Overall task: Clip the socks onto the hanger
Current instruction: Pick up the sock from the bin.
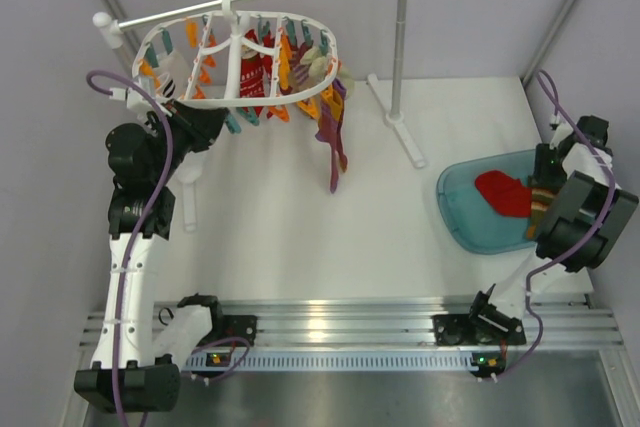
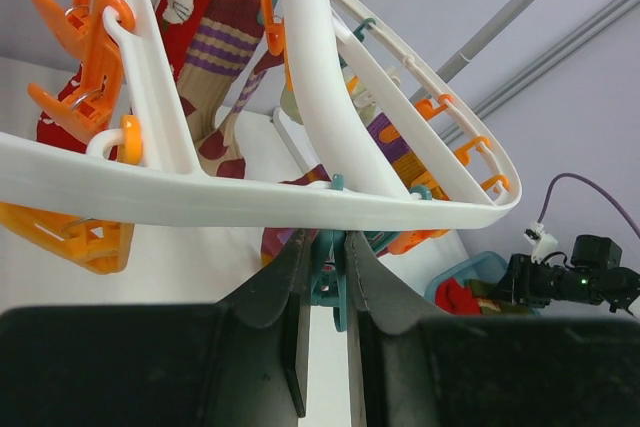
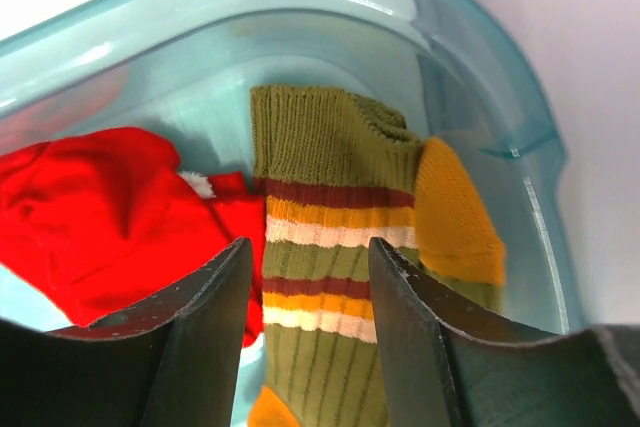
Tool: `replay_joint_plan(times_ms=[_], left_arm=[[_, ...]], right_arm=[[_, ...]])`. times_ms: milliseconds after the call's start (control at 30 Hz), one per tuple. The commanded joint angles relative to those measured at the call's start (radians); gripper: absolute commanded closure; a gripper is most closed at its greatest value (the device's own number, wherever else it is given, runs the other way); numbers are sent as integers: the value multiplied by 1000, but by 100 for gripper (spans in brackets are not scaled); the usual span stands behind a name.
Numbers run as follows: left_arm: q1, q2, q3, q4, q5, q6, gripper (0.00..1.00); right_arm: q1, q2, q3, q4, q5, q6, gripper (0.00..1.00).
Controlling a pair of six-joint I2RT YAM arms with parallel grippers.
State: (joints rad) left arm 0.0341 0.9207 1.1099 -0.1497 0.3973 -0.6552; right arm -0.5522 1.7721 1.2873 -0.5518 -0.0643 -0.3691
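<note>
The white oval hanger [image 1: 327,45] hangs from the rod at the back left, with several socks clipped on. In the left wrist view its rim [image 2: 250,202] runs just above my fingers. My left gripper [image 1: 213,123] [image 2: 325,265] is shut on a teal clip [image 2: 328,285] under the near rim. An olive sock [image 3: 330,177] with orange, brown and white stripes lies in the teal tray [image 1: 465,219] at the right, partly hidden in the top view [image 1: 539,203]. My right gripper [image 1: 546,179] [image 3: 308,243] is open just above it, a finger on each side.
A red sock [image 1: 503,193] [image 3: 90,207] lies in the tray left of the olive one. The white stand's pole [image 1: 399,42] and foot [image 1: 405,135] are at the back middle. A purple sock [image 1: 334,142] hangs low from the hanger.
</note>
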Motion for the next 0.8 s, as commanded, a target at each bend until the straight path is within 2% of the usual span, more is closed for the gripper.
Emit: replay_joint_plan(times_ms=[0,200,300,500,600,633,767], left_arm=[[7,-10,10,32,-35,9,100],[6,-17,7,30,-37,11,100],[7,-17,8,30,-38,12,100],[7,-17,7,33,-35,9,100],[6,-17,8,38,-35,14,100],[6,-17,8,36,-34,17,100],[7,-22,8,36,-34,16,100]], right_arm=[[-11,21,-11,75,21,70,50],[-11,65,-26,122,44,113,50],[-12,73,-32,141,49,125,55],[-14,90,-16,130,47,145,72],[-18,90,-2,110,38,151,90],[-20,86,0,99,21,153,100],[-18,4,-23,41,-87,142,100]])
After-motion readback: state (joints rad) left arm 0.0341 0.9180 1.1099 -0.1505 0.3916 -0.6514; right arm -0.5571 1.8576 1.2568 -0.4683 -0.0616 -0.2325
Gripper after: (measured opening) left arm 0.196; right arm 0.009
